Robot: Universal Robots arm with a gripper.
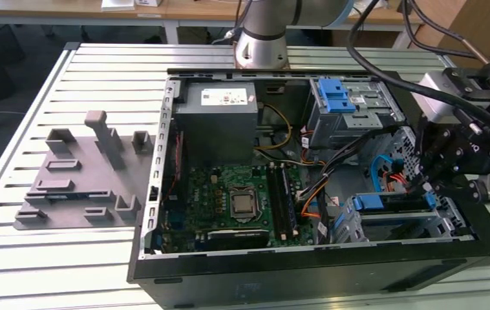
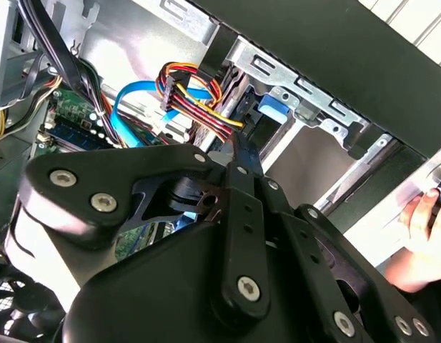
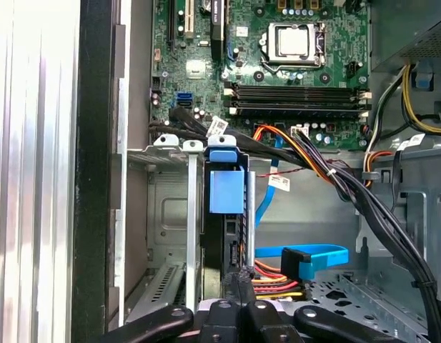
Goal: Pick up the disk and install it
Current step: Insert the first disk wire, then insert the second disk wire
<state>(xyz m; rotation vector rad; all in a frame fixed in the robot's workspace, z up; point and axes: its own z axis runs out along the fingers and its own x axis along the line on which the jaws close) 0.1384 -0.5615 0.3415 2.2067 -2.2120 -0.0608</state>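
Nearest the wrist cameras, the tool (image 3: 240, 289) has its black fingers drawn together to a narrow tip, and nothing sits between them; it hangs just above the rear edge of the disk (image 3: 227, 214). The disk stands on edge in the drive cage (image 3: 166, 214) in the first wrist view, its blue rail (image 3: 226, 187) level with the cage's front lip, so it looks seated. Whether it is fully home is hard to judge, since the tool hides its back end. The step in hand appears to be the last of the install: the pressing-in. Any further move calls for a straight push along the slot, clear of the red and yellow cable bundle (image 3: 274, 280) beside it. Beyond lie the motherboard (image 3: 277, 64) and, in the exterior view, the open computer case (image 1: 314, 258) on the slatted table (image 1: 72, 258).
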